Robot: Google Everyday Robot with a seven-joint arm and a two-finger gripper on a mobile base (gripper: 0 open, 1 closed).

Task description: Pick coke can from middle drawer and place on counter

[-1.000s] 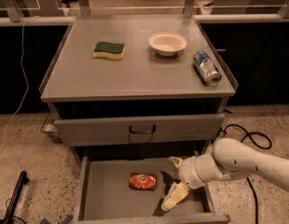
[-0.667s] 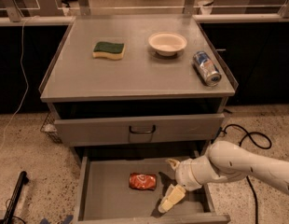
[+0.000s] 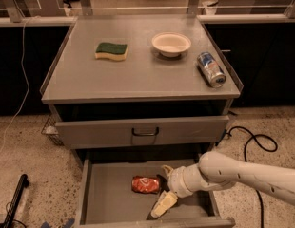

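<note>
Grey metal fills most of my view: the counter (image 3: 138, 80) is the biggest thing here. Its open middle, at about 6 o'clock from the bowl, looks to me like the easiest place to set the can down. Below it the drawer with the loop handle (image 3: 100, 132) sits slightly out. Lower down, the middle drawer (image 3: 109, 201) is pulled well open, which gives me room to reach in from above. The white arm (image 3: 242, 175) comes in from 3 o'clock and angles down over the drawer's right wall. On the counter, the sponge (image 3: 111, 51) lies at 10 o'clock, the bowl (image 3: 171, 43) at 12 and the blue-and-silver can (image 3: 211, 69) on its side at 2, all out of my way. The gripper (image 3: 162, 189) is inside the drawer with its jaws apart. One finger is toward the drawer's back and the other toward its front. The coke can (image 3: 145, 184) lies on its side on the drawer floor, just at 9 o'clock of the gripper. I judge the jaws are spread to slide over it, and nothing is gripped yet.
</note>
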